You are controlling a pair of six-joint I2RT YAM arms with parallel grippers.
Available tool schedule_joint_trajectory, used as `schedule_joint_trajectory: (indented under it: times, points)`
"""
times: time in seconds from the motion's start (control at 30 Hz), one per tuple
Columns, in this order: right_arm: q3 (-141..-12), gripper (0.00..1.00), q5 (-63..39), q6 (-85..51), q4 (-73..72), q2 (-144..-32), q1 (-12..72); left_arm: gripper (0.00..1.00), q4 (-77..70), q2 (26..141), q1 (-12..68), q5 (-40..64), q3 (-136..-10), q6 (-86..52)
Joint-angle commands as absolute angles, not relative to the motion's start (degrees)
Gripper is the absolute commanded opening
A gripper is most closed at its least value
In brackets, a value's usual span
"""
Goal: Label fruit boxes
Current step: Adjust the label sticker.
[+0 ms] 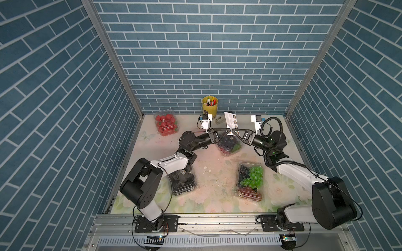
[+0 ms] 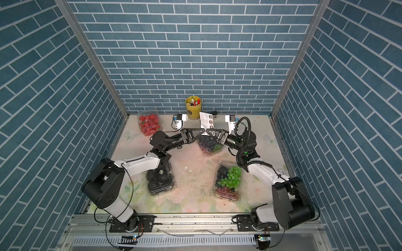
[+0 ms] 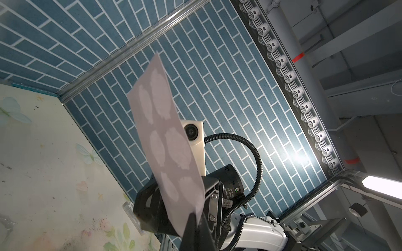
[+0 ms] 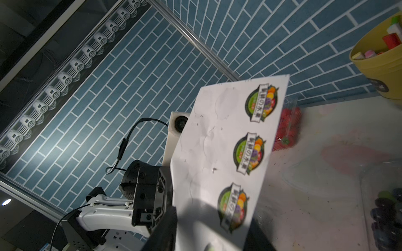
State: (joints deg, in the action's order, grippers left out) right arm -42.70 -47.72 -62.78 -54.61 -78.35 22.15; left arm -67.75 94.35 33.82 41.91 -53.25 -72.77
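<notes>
Right wrist view shows the sticker sheet (image 4: pixel 217 152) standing nearly upright close to the lens, with a column of round printed stickers along one edge and bare backing across the rest. The right gripper (image 4: pixel 212 221) has its dark fingers (image 4: pixel 165 230) spread apart, one at each side of the sheet's lower end, and whether either pad touches the paper cannot be told. Seen from the left wrist, the plain back of the sheet rises out of the left gripper (image 3: pixel 191 219), whose fingers are pressed together on its bottom edge. In both top views the two grippers meet almost tip to tip above the middle of the floral table (image 1: pixel 208 195), with the sheet sticking up from that meeting point. Directly below them lies the dark grape box (image 1: pixel 229 146), partly hidden by the fingers. The strawberry box (image 1: pixel 166 125) sits at the far left corner by the back wall, well apart from both arms. The black fruit box (image 1: pixel 182 183) lies on the near left, its back end under the left arm. The mixed grape box (image 1: pixel 250 180) lies on the near right, just beside the right arm's white link. The yellow cup (image 1: pixel 210 106) of pens stands against the back wall, behind the sheet.
</notes>
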Motion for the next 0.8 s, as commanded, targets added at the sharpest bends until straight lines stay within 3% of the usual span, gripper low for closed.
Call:
schedule_joint_trajectory:
  times: [0.0, 0.2, 0.43, 0.5, 0.57, 0.77]
  points:
    - [-42.01, 0.47, -48.51, -67.23, -62.43, -79.20, 22.02, 0.00, -68.58, 93.79, 33.31, 43.15, -55.17, -71.60]
    - [-42.01, 0.31, -49.00, -69.22, -65.31, -80.25, 21.89, 0.00, -69.92, 94.56, 33.31, 43.15, -55.77, -72.69]
    - [-41.49, 0.00, -49.13, -67.17, -62.48, -80.09, 21.85, 0.00, -69.43, 94.23, 32.96, 42.98, -55.98, -72.51]
    - [-41.57, 0.00, -49.04, -66.08, -61.11, -79.82, 21.93, 0.02, -69.42, 94.16, 32.96, 43.18, -56.16, -72.51]
    - [-41.66, 0.00, -49.13, -65.11, -59.88, -79.39, 21.88, 0.13, -69.36, 94.14, 32.96, 43.23, -56.16, -72.60]
    - [-41.84, 0.00, -49.13, -63.37, -57.66, -78.53, 21.89, 0.16, -69.18, 93.95, 32.70, 43.17, -55.81, -72.51]
